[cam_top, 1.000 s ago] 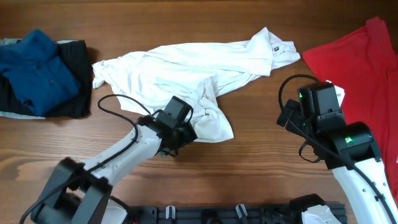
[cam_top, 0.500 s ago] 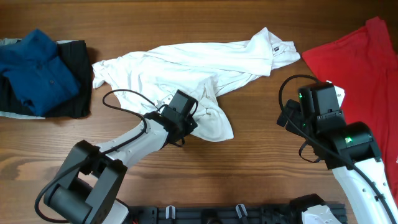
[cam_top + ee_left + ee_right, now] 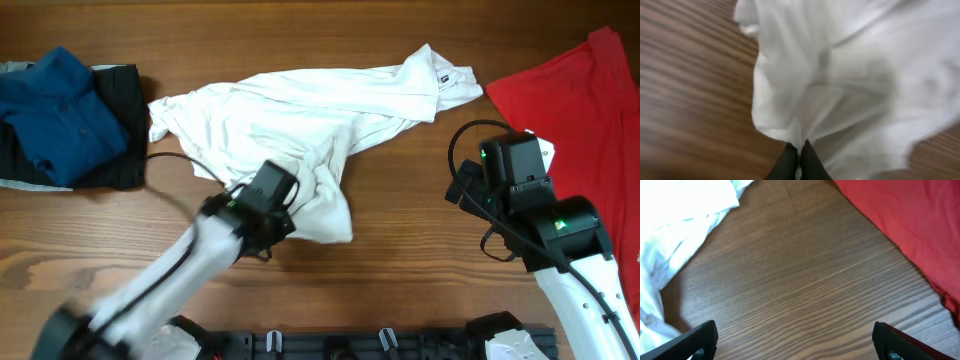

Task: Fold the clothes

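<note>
You see the white T-shirt [image 3: 300,115] lying crumpled in the middle of the table [image 3: 420,260], not flat at all. It goes from the far-right side, where 1 sleeve w/ a small black label [image 3: 441,72] is bunched, across to the left, where its edge comes near a dark garment [image 3: 125,130]. It has many soft folds and wrinkles, and 1 loose flap points toward the near edge of the table. The red shirt [image 3: 575,100] lies at the right side, spread more smooth, almost touching the white one at its far-left corner, and part of it is out of the picture. On the left, a blue shirt [image 3: 55,110] lies on top of the dark garment.

The left arm comes from the near-left corner and reaches diagonal to that loose flap; in the overhead view it is blurred. The left gripper [image 3: 799,159] is low over the wood, its 2 fingers pressed together and pinching the hem of the white T-shirt, as the wrist view shows. The cloth fans out from the pinch.

The right arm stands at the near-right, bent, w/ the right gripper [image 3: 795,341] over bare wood btw. the 2 shirts. Its fingers are spread wide, hold nothing and touch no cloth.
</note>
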